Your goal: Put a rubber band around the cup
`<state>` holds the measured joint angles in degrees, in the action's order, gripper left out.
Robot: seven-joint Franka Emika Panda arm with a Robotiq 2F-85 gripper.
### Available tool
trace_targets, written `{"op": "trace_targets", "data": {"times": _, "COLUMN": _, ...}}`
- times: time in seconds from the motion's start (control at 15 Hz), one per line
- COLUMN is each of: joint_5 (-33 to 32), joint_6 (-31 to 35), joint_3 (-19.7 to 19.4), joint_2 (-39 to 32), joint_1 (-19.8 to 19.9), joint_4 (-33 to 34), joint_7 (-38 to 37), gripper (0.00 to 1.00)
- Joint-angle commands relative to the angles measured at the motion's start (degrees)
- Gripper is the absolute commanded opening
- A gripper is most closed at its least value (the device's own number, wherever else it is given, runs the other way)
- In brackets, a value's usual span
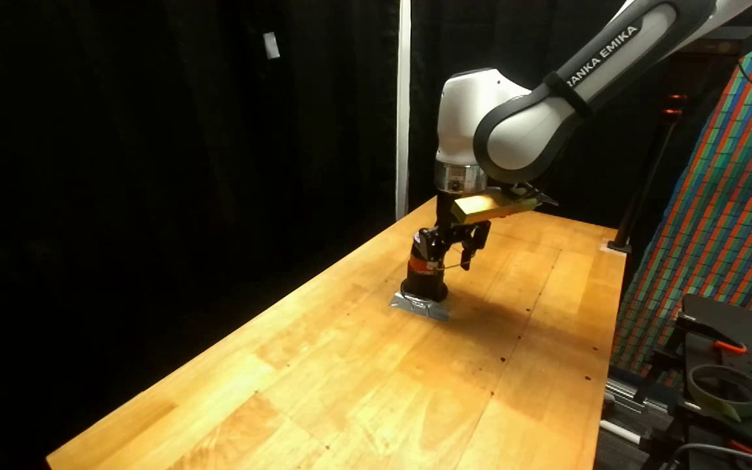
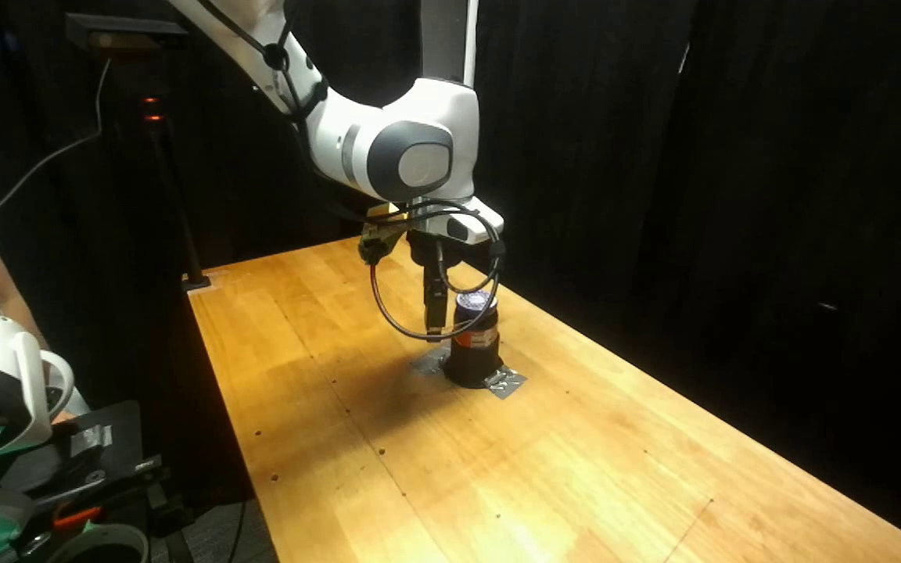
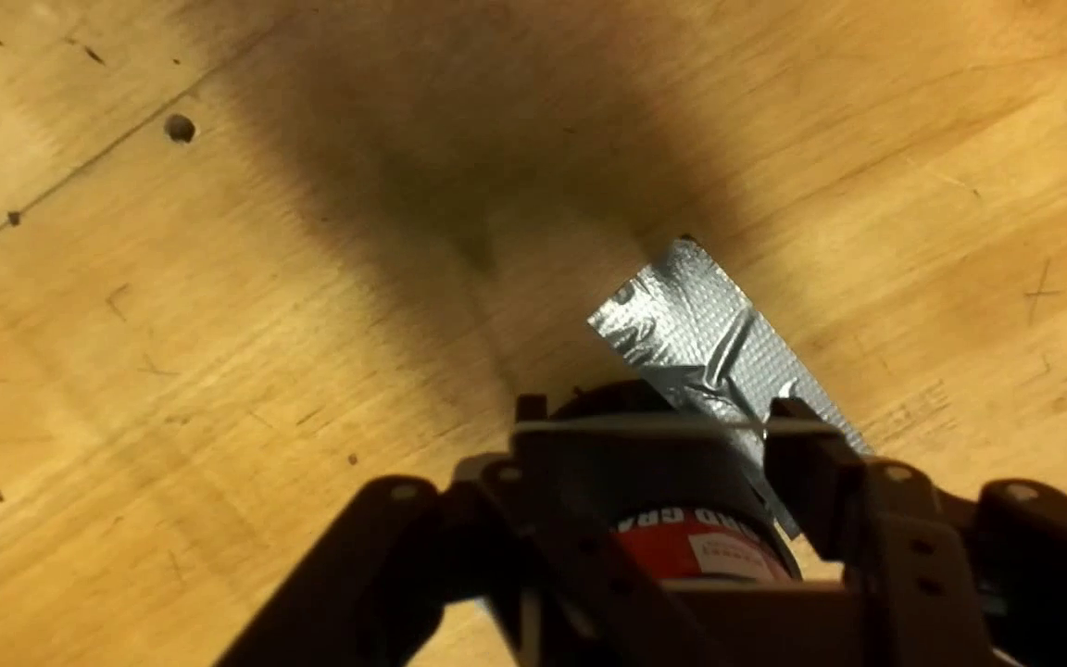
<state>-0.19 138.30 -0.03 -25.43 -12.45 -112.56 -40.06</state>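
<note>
Black curtain (image 1: 167, 170), wood-grained bench (image 1: 376, 385); near its long edge I hold my gripper (image 3: 661, 435) spread, rubber band (image 3: 626, 424) taut, beside the cylindrical cup (image 2: 475, 352)

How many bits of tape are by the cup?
2: in an exterior view, a silver strip at the front right of the cup, a grey strip at its back left. More may be hidden.

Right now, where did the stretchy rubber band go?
In the wrist view, the rubber band is stretched across the open gripper, below and right of the picture's middle, passing over the dark cup and silver tape.
</note>
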Motion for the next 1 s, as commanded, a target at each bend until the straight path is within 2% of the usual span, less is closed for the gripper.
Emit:
{"op": "trace_targets", "data": {"times": 0.0, "joint_5": 0.2, "joint_6": 6.6, "joint_3": -0.1, "joint_2": 5.8, "joint_1": -1.3, "joint_4": -8.3, "joint_7": -2.3, "gripper": 0.35}}
{"op": "trace_targets", "data": {"times": 0.2, "joint_5": -3.3, "joint_6": 16.8, "joint_3": -1.8, "joint_2": 9.1, "joint_1": -3.6, "joint_4": -14.3, "joint_7": -7.1, "gripper": 0.15}}
{"op": "trace_targets", "data": {"times": 0.4, "joint_5": -10.8, "joint_6": 28.7, "joint_3": -5.9, "joint_2": 11.0, "joint_1": -7.7, "joint_4": -19.5, "joint_7": -15.5, "gripper": 0.07}}
{"op": "trace_targets", "data": {"times": 0.47, "joint_5": -14.0, "joint_6": 31.5, "joint_3": -8.2, "joint_2": 11.3, "joint_1": -9.5, "joint_4": -20.7, "joint_7": -18.7, "gripper": 0.11}}
{"op": "trace_targets", "data": {"times": 0.67, "joint_5": -28.0, "joint_6": 38.6, "joint_3": -20.0, "joint_2": 10.6, "joint_1": -18.7, "joint_4": -22.0, "joint_7": -31.8, "gripper": 0.14}}
{"op": "trace_targets", "data": {"times": 0.93, "joint_5": -45.2, "joint_6": 41.9, "joint_3": -38.2, "joint_2": 8.2, "joint_1": -33.2, "joint_4": -19.4, "joint_7": -49.2, "gripper": 0.13}}
